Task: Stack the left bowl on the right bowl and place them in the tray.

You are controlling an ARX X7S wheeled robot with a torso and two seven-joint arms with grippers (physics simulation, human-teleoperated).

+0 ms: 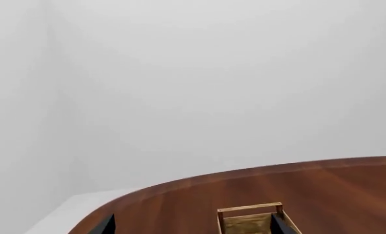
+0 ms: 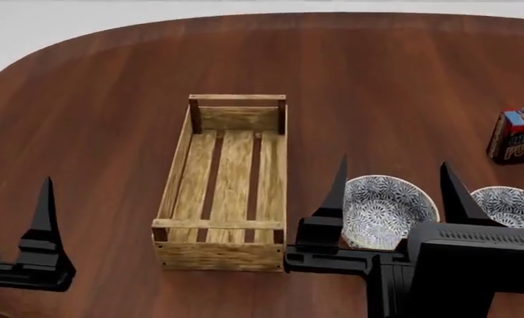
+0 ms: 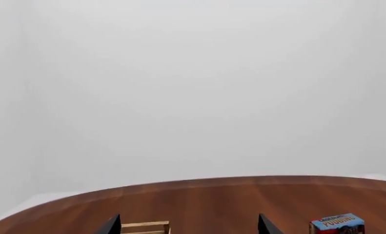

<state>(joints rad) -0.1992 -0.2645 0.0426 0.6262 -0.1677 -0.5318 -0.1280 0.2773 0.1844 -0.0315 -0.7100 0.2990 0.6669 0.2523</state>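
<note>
Fingers of the right gripper [image 2: 393, 192] spread wide in the lower right of the head view, two black spikes pointing up either side of the left bowl [image 2: 387, 210], gripping nothing. Only one finger [image 2: 42, 212] of the left gripper [image 2: 32, 252] visible at the lower left edge of that view, so cannot tell there how far apart; in the left wrist view, two dark fingertips [image 1: 105, 225] at the bottom edge well apart, holding nothing. Left bowl patterned blue and white, lying on the dark wooden table [image 2: 111, 99] just right of the tray [image 2: 175, 179], partly hidden at its lower edge by the right gripper's body. Right bowl [image 2: 513, 207] same pattern, at the right edge of the head view, beside the left bowl but apart from it, cut off by the frame and the gripper. Tray centre frame, long axis running toward the top of the picture, slatted floor bare, dark posts at the corners. Pudding box [image 2: 518, 134] at the upper right edge, above the right bowl. Far end of the tray [image 1: 250, 209] at the bottom of the left wrist view; a corner of it [image 3: 145, 226] and the pudding box [image 3: 336, 224] along the bottom of the right wrist view, between and beside that gripper's dark tips [image 3: 111, 225].
</note>
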